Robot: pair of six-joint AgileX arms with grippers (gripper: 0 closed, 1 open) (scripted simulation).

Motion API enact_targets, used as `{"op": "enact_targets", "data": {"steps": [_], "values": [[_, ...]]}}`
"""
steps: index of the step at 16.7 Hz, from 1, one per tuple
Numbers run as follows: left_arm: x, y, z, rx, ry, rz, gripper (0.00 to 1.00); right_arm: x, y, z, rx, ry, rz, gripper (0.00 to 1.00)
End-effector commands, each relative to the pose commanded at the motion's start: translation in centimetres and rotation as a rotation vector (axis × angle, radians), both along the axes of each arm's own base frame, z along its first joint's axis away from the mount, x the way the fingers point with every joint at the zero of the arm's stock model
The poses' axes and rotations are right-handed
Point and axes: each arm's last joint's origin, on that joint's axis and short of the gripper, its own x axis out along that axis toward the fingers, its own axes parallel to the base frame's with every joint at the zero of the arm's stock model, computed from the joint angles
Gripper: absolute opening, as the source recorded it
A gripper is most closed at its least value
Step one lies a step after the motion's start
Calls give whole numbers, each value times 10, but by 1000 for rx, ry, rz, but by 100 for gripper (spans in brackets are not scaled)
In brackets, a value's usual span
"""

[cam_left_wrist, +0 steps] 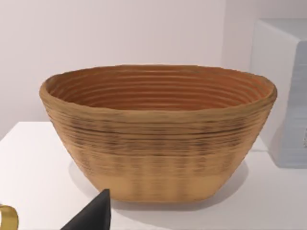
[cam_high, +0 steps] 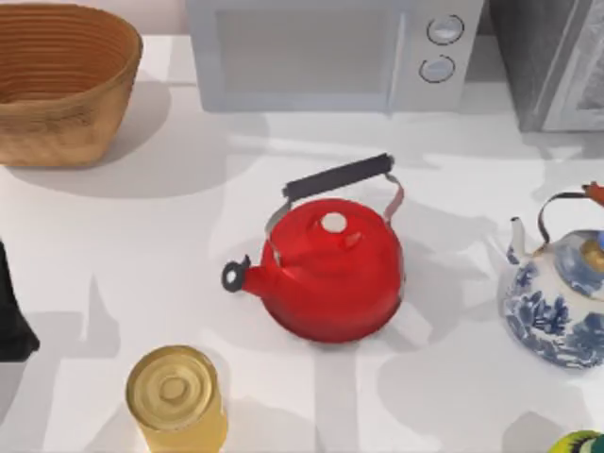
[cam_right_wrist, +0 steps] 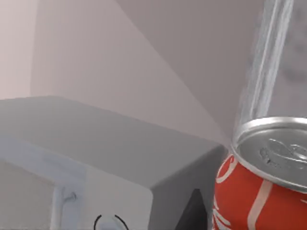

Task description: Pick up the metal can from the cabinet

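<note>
**Red can close to the right wrist camera, beside a grey post**

The metal can (cam_right_wrist: 261, 184), red with a white script and a silver lid with a pull tab, stands upright very near the right wrist camera. Just behind it rises a grey streaked upright panel (cam_right_wrist: 266, 62), and to one side sits the white microwave (cam_right_wrist: 96, 158), seen from above its top corner. A dark tip (cam_right_wrist: 194, 213) of the right gripper shows beside the can; whether its fingers are open or closed cannot be told.

On the white table (cam_high: 142, 226) in the top view, a red kettle (cam_high: 330, 269) with a black handle sits in the middle. A blue-and-white teapot (cam_high: 557, 302) stands at the right edge, a yellow tin (cam_high: 176, 396) at the near left, and a woven basket (cam_high: 57, 80) at the far left. The left arm (cam_high: 11, 316) rests at the left edge, one dark fingertip (cam_left_wrist: 93, 215) facing the basket; its grip cannot be told either.
</note>
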Motion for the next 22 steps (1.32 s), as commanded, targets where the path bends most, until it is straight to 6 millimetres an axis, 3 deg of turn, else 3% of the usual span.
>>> {"op": "enact_targets", "data": {"steps": [7,13,15,22], "values": [[0,0,0,0,0,0,100,24,-18,-69,-10,92,123,0],[0,0,0,0,0,0,100,24,-30,-138,17,222,235,0],[0,0,0,0,0,0,100,21,-32,-150,25,248,262,0],[0,0,0,0,0,0,100,22,-30,-151,29,254,266,0]]}}
